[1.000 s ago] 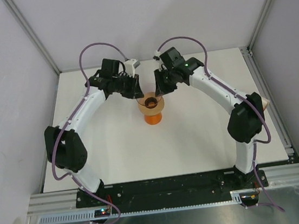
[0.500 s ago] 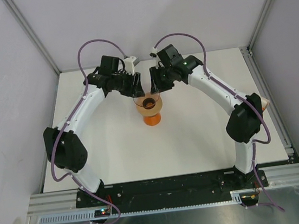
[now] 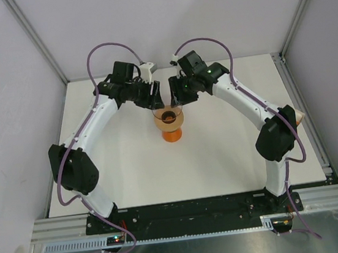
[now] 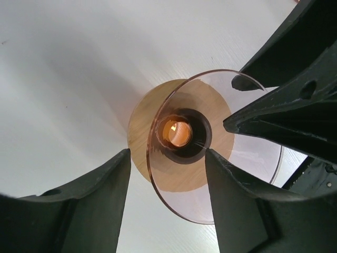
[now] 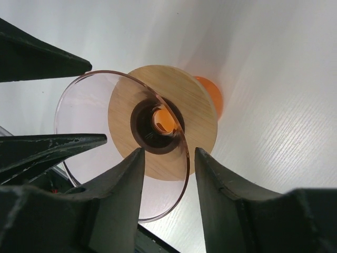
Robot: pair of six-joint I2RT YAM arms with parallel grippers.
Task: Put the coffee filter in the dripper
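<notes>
The dripper (image 3: 168,115), a clear pinkish funnel, stands upright on a round wooden collar (image 4: 141,132) over an orange base (image 3: 172,133) at mid-table. My left gripper (image 3: 152,97) hovers open at its far-left rim, and my right gripper (image 3: 179,95) is open at its far-right rim. In the left wrist view the dripper's rim (image 4: 247,163) curves between the left gripper's (image 4: 167,158) spread fingers without touching them. In the right wrist view the dripper's rim (image 5: 84,105) runs likewise through the right gripper's (image 5: 168,153) gap. The coffee filter is mostly hidden behind the right arm, and the funnel looks empty.
White tabletop (image 3: 234,155) all round the dripper. Grey enclosure walls and aluminium posts (image 3: 35,41) border the back and sides. The two grippers face each other closely above the dripper, and each gripper's fingers show in the other's wrist view.
Both grippers have opened wider and let the dripper's rim go. They have risen slightly. The dripper stays on its stand.
</notes>
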